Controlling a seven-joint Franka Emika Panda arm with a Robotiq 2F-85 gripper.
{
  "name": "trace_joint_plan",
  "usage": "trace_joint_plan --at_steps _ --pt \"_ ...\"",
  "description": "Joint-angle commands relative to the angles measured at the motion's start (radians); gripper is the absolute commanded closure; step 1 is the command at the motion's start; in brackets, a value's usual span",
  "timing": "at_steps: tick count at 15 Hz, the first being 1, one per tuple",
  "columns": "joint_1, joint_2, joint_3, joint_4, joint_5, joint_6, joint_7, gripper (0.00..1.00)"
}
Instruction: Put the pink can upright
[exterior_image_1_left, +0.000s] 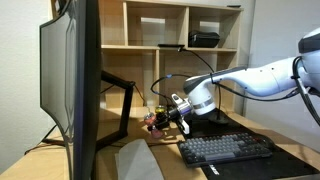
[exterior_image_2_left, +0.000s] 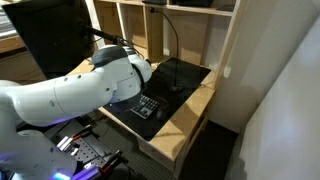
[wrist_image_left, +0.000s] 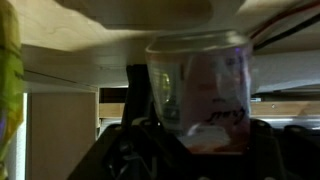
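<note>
The pink can (wrist_image_left: 200, 85) fills the middle of the wrist view, pale pink with dark script, between the two dark jaws of my gripper (wrist_image_left: 197, 150). That view stands upside down, with the wooden desk at the top. The can's long axis runs toward the desk, and its far end is at or near the surface. In an exterior view the gripper (exterior_image_1_left: 160, 118) is low over the desk in front of the shelf, with the reddish can (exterior_image_1_left: 153, 122) at its tip. In the other exterior view the arm hides the can and the gripper.
A black keyboard (exterior_image_1_left: 225, 150) lies on a dark mat beside the gripper and also shows in the other exterior view (exterior_image_2_left: 150, 107). A large monitor (exterior_image_1_left: 70, 80) stands close by. A wooden shelf (exterior_image_1_left: 185, 30) is behind. A yellow item (wrist_image_left: 9, 70) is at the wrist view's edge.
</note>
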Motion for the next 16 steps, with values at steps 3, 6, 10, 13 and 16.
trace_joint_plan --at_steps 3,6,10,13,16 --pt "-0.045 0.028 0.013 0.053 0.162 -0.170 -0.122 0.58" --pt "-0.018 0.026 -0.005 0.087 0.184 -0.167 -0.137 0.58" --pt "0.010 0.016 -0.024 0.094 0.169 -0.114 -0.130 0.58" --pt "0.008 0.014 -0.024 0.095 0.181 -0.138 -0.113 0.33" --pt "0.027 0.015 -0.045 0.118 0.179 -0.128 -0.099 0.58"
